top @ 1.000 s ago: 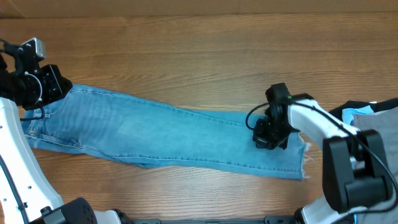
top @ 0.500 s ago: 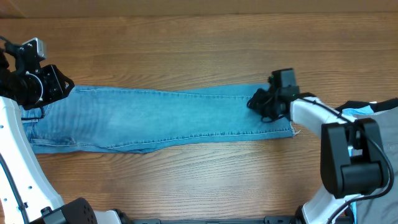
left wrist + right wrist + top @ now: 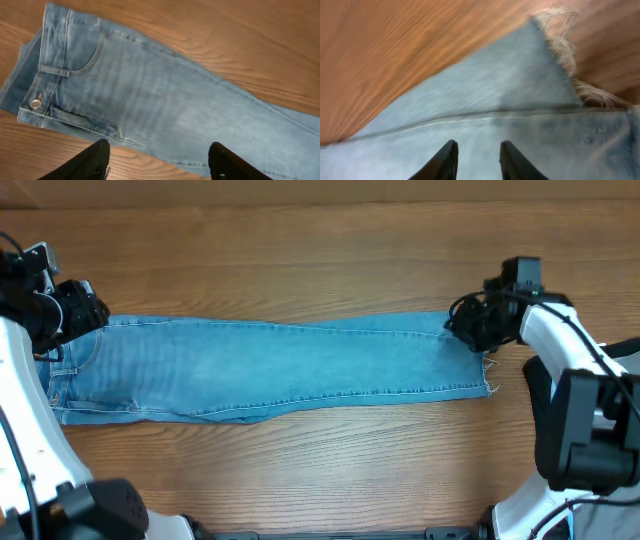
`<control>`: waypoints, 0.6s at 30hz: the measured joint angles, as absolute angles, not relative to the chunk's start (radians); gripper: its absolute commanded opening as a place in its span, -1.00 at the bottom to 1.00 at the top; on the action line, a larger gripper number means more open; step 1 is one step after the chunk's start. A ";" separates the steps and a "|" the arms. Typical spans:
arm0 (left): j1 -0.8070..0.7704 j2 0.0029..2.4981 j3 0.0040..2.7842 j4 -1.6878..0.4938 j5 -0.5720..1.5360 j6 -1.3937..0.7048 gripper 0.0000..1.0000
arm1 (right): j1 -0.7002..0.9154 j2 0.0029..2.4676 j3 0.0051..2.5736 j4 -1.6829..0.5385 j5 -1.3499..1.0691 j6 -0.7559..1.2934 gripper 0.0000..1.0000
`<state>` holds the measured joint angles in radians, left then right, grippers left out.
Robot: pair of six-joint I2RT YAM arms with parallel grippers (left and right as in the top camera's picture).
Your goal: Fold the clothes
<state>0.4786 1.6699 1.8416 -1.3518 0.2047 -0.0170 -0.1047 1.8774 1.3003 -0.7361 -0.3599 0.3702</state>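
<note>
Jeans (image 3: 270,370) lay flat along the middle of the table (image 3: 320,250), one leg stacked on the other. The waistband (image 3: 55,370) was toward the table's left end and the frayed hem (image 3: 487,370) toward its right end.

Change vs. 1 s ago:
- Legs previously ran at a slant, hem end sagging toward the table's near edge. They now ran approx. parallel to the table's long edges.
- Hem end had travelled toward the table's far edge and the cloth looked taut, w/ few wrinkles.
- Right gripper (image 3: 470,330) had moved w/ the hem toward the table's far-right area and sat at the hem's far corner.
- Left gripper (image 3: 92,312) pos. was nearly unchanged, at the waistband's far corner.

Gripper state:
- Left: fingers (image 3: 95,157) spread wide above the denim near the button (image 3: 35,103), nothing between them.
- Right: fingers (image 3: 445,160) apart w/ a narrow gap and low over the denim just inside the fray. No cloth seen pinched.

Meaning for task: straightening appeared complete and no fold had been made yet. Est. next step is to grip the hem end and carry it over toward the waistband, left arm steadying that end. Risk: the stacked legs could slip apart if only the top layer is taken.
</note>
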 measured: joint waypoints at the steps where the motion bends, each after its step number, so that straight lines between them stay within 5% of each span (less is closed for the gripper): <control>1: 0.484 1.696 1.842 -1.346 0.200 -0.024 0.29 | -0.104 1.858 1.320 -0.762 -0.363 0.363 -0.30; 11: 0.660 1.893 1.840 -1.194 0.104 -0.136 0.26 | -0.101 1.705 1.409 -0.990 -0.383 0.324 -0.25; 18: 0.822 2.069 1.841 -1.026 0.357 -0.067 0.21 | -0.101 1.710 1.408 -1.052 -0.385 0.302 -0.25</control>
<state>0.8215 2.0689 1.8408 -1.0260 0.3569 -0.0666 -0.1013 1.7096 1.4082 -1.0519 -0.3851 0.3019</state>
